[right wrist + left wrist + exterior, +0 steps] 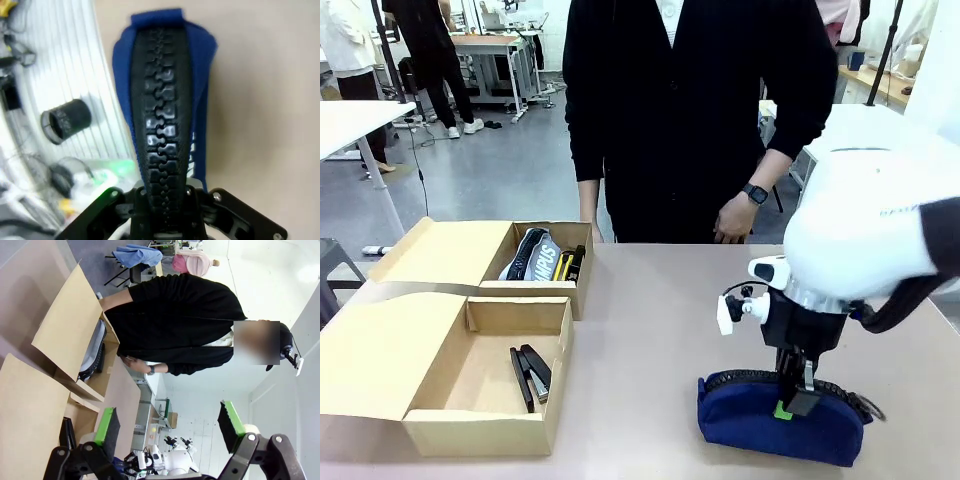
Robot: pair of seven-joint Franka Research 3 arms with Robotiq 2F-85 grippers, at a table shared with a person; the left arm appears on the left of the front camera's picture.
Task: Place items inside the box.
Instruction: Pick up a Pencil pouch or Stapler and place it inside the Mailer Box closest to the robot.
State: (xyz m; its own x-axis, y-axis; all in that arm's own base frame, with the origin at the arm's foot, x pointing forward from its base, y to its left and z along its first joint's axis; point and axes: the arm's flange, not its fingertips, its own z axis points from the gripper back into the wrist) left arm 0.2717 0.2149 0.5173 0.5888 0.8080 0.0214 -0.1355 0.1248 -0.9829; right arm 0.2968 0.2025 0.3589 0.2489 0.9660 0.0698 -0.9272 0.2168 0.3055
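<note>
Clamping the zip ridge of a soft navy blue fabric pouch (760, 432) right of the box, the right gripper (792, 403) has one item pinched, just being lifted off the table; the left gripper (170, 427) hangs wide and empty. Black staplers (530, 375) already lie in the long, shallow tan cardboard box (485, 436); whether one or two is unclear. Beyond, the smaller tan carton (520, 296) half-hides its contents.
</note>
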